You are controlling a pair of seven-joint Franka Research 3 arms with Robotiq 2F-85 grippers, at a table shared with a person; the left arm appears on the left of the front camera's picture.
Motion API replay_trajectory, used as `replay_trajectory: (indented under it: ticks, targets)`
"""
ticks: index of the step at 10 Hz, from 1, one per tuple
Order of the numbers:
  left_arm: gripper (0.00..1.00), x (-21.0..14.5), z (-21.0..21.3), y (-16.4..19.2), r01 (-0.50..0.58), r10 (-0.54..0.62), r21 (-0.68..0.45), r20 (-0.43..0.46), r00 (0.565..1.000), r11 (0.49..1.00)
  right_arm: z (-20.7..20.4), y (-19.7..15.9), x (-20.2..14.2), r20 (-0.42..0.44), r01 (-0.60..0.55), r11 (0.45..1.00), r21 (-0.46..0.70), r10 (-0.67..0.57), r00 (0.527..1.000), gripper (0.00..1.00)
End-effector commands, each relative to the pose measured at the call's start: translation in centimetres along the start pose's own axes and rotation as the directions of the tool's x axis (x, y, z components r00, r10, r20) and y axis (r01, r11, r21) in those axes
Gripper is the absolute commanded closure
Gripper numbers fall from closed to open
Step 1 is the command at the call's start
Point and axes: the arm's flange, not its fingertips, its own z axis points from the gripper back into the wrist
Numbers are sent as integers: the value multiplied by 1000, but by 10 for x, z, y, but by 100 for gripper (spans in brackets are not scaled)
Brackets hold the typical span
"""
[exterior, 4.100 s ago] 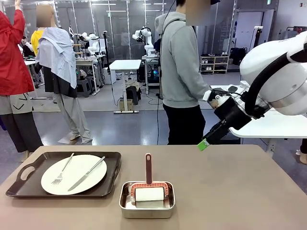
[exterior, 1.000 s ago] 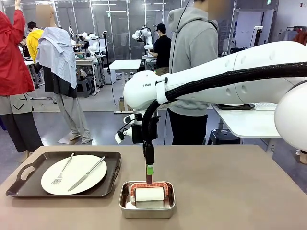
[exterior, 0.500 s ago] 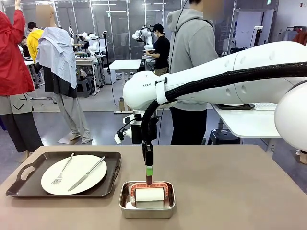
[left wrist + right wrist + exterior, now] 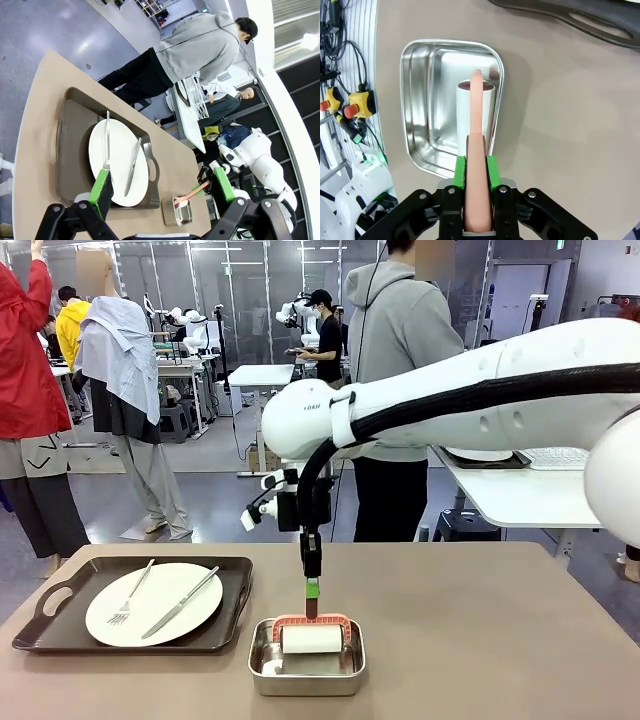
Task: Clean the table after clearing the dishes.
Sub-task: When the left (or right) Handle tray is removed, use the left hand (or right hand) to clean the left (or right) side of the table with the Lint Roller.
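The robot's right end effector (image 4: 312, 589) hung straight down over a small steel pan (image 4: 305, 684) near the front of the brown worktop (image 4: 480, 640). Its green pads were clamped shut on the upright pink handle (image 4: 476, 115) of a cleaning roller (image 4: 311, 641), whose white roll lay inside the pan. Just beside the pan, on its left, a dark tray (image 4: 45, 615) carried a white plate (image 4: 195, 618) with a fork (image 4: 133, 592) and knife (image 4: 180, 603) lying loose on it. The left end effector (image 4: 161, 175) hovered off to the side of that tray, jaws wide and empty. The roller looked light, with a stiff handle and a roll likely to spin freely, so the mid-handle hold seemed sound. The plate looked hard, slick and breakable, and its cutlery could slide. The tray's end handles seemed the safer hold.
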Motion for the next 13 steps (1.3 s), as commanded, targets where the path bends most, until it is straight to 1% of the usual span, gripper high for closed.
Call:
replay_trajectory:
  ticks: [1, 2, 3, 4, 5, 6, 7, 8, 9, 10, 11, 12, 13]
  targets:
    - [0, 4, 3, 0, 3, -3, -19, 10, 1000, 1000, 19, 41, -28, 54, 118, 993, -15, -118, 992, 100]
    - [0, 4, 3, 0, 3, -3, -19, 10, 1000, 1000, 30, 59, -51, 95, 223, 974, -37, -218, 971, 100]
    - [0, 4, 3, 0, 3, -3, -19, 10, 1000, 1000, 42, 74, -82, 226, 306, 952, -15, -294, 928, 100]
    - [0, 4, 3, 0, 3, -3, -19, 10, 1000, 1000, 52, 89, -116, 364, 420, 907, 13, -396, 843, 100]
    - [0, 4, 3, 0, 3, -3, -19, 10, 1000, 1000, 56, 101, -145, 436, 594, 803, 42, -550, 712, 100]
    - [0, 4, 3, 0, 3, -3, -19, 10, 1000, 1000, 58, 109, -179, 528, 714, 691, 115, -651, 545, 100]
    - [0, 4, 3, 0, 3, -3, -19, 10, 1000, 1000, 53, 108, -211, 573, 772, 605, 195, -709, 411, 100]
    - [0, 4, 3, 0, 3, -3, -19, 10, 1000, 1000, 45, 103, -236, 592, 792, 547, 272, -744, 310, 100]
    - [0, 4, 3, 0, 3, -3, -19, 10, 1000, 1000, 33, 92, -256, 582, 785, 482, 389, -789, 196, 100]
    - [0, 4, 3, 0, 3, -3, -19, 10, 1000, 1000, 21, 83, -271, 543, 770, 430, 471, -829, 131, 100]
    - [0, 4, 3, 0, 3, -3, -19, 10, 1000, 1000, 12, 77, -283, 527, 783, 374, 497, -847, 70, 100]
    - [0, 4, 3, 0, 3, -3, -19, 10, 1000, 1000, 7, 71, -286, 540, 772, 409, 486, -835, 102, 100]
    - [0, 4, 3, 0, 3, -3, -19, 10, 1000, 1000, 14, 81, -298, 519, 790, 416, 450, -842, 148, 100]
